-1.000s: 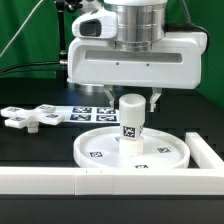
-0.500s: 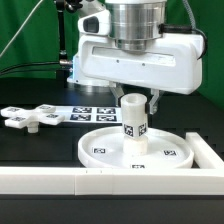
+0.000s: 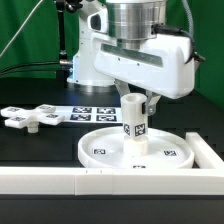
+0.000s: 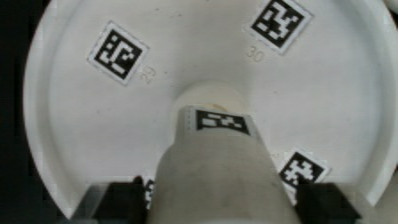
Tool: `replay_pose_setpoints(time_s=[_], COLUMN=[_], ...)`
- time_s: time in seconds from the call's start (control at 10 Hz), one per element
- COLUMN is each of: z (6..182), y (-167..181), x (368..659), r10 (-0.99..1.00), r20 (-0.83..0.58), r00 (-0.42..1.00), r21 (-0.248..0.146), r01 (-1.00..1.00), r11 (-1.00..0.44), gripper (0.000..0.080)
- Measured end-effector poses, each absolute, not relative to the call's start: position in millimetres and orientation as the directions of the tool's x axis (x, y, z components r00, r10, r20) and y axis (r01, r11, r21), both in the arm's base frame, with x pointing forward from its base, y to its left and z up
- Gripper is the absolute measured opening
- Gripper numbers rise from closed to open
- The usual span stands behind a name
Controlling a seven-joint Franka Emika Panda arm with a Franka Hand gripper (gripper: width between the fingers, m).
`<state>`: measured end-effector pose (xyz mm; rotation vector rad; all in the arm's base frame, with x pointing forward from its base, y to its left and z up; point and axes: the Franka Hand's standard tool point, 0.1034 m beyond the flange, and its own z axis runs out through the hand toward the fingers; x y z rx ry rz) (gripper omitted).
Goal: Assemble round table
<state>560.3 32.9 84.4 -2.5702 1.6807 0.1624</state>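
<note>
The large round rimmed disc (image 3: 100, 150) lies flat on the black table, tags facing up. The short cylindrical post (image 3: 133, 128) stands upright on its middle, a tag on its side. My gripper (image 3: 138, 100) comes down from above and is shut on the post's upper end. In the wrist view the post (image 4: 222, 150) fills the space between the two black pads (image 4: 121, 196), with the disc (image 4: 178, 50) below it. The cross-shaped piece (image 3: 28, 117) lies on the table at the exterior view's left, apart from the disc.
The marker board (image 3: 95, 112) lies flat behind the disc. A long white border wall (image 3: 60, 180) runs along the front and turns up the exterior view's right side (image 3: 205, 150). The arm's base stands at the back.
My hand has turned about its vertical axis over the post, its right end swinging lower in the exterior view. The post's tag has shifted a little to the left. The disc has stayed put.
</note>
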Motion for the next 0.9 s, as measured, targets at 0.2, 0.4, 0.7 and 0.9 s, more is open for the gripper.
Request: replay_pose_setpoints(time_s=[0.2,0.4,0.7,0.9], z=[85.2,86.4,87.2,87.2], y=[35,40,45,46], x=[559,563,562,562], r10=[-0.966,-0.987,-0.972,-0.973], r20=[-0.142,-0.152,-0.193,-0.198], r00=[0.216,0.042,-0.134,-0.121], r21=[0.006,0.005,0.048,0.047], r01=[-0.976,-0.999,-0.991,-0.992], r11=[-0.219,-0.044,0.127,0.114], gripper=[0.0407,0.0407,0.0407,0.0407])
